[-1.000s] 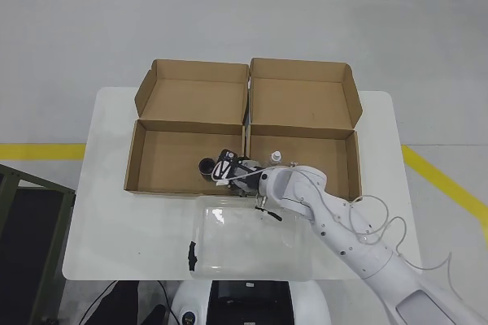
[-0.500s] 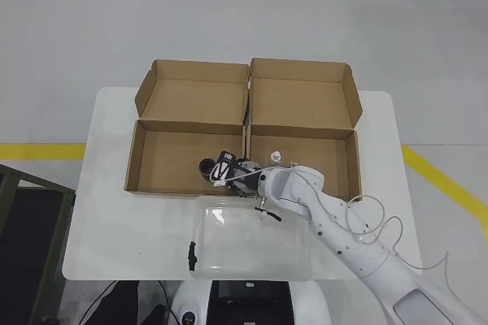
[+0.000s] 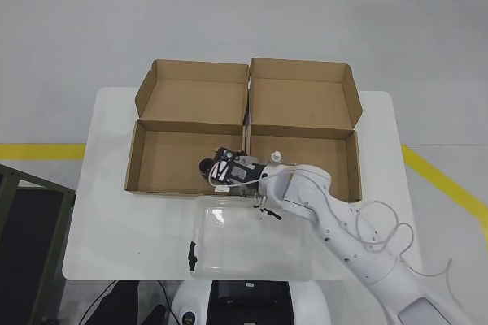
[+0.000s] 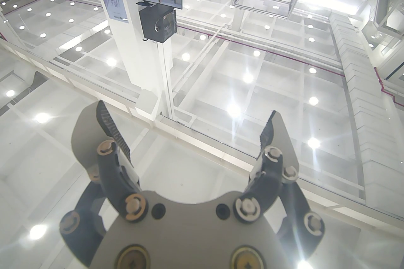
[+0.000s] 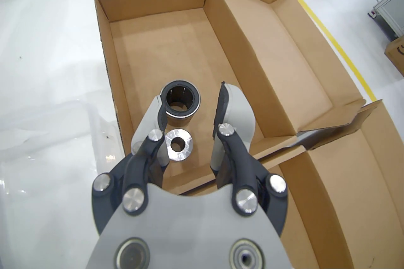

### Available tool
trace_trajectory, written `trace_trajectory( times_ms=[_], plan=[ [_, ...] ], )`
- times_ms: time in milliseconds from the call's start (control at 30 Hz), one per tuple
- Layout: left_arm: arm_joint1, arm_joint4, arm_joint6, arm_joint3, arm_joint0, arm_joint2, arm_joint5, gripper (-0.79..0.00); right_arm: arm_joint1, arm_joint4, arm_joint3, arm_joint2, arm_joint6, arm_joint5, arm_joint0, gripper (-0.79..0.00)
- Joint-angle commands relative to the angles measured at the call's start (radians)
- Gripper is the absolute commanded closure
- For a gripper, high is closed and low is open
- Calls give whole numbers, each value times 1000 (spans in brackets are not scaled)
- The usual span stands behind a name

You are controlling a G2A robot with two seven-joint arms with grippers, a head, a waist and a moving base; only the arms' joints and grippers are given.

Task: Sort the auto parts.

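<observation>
Two open cardboard boxes stand side by side: the left box (image 3: 159, 158) (image 5: 148, 40) and the right box (image 3: 325, 162) (image 5: 344, 188). On the left box's floor, near its front right corner, lie a black cylindrical bushing (image 3: 206, 166) (image 5: 180, 98) and a flat metal ring (image 5: 179, 145). My right gripper (image 3: 228, 169) (image 5: 192, 100) hovers open just above them, the bushing beside one fingertip and nothing held. A small white part (image 3: 275, 154) sits in the right box. My left gripper (image 4: 187, 112) points up at the ceiling, open and empty.
A clear plastic bin (image 3: 244, 240) lies on the white table (image 3: 106, 211) in front of the boxes, with a small black piece (image 3: 192, 254) at its left edge. Both box lids stand open at the back.
My right gripper has turned at the wrist and shifted slightly farther over the left box. The bushing has stayed in place.
</observation>
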Motion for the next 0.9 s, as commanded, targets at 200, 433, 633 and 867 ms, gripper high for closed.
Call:
trace_trajectory(
  times_ms=[200, 433, 633, 867],
  plan=[
    [0, 0, 0, 0, 0, 0, 0, -785, 29, -16, -166, 91, -25, -54, -95, -329],
    [0, 0, 0, 0, 0, 0, 0, -785, 60, -18, -275, 209, -72, -99, -211, -354],
    [0, 0, 0, 0, 0, 0, 0, -785, 86, -40, -333, 329, -170, -141, -311, -539],
    [0, 0, 0, 0, 0, 0, 0, -785, 112, -66, -375, 464, -281, -156, -449, -785]
  ],
)
